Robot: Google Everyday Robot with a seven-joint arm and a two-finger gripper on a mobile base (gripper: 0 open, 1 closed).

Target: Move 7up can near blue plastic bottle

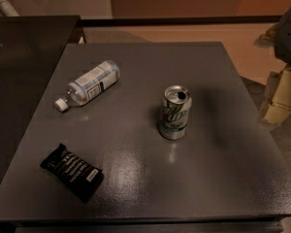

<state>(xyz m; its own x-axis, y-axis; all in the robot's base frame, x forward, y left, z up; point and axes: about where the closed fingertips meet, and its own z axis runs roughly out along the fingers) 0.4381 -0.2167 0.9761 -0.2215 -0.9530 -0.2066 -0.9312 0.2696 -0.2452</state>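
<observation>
Only part of the gripper (281,95) showed, pale, at the right margin of the camera view, beyond the right edge of the dark grey table (136,178) and well apart from everything on it; whether it was spread or pressed together could not be told. The 7up can (175,113) stood upright, right of the table's centre. The blue plastic bottle (89,85) lay on its side toward the back left, white cap pointing front-left, well apart from the can. A flat black snack wrapper (72,171) lay near the front left corner.
</observation>
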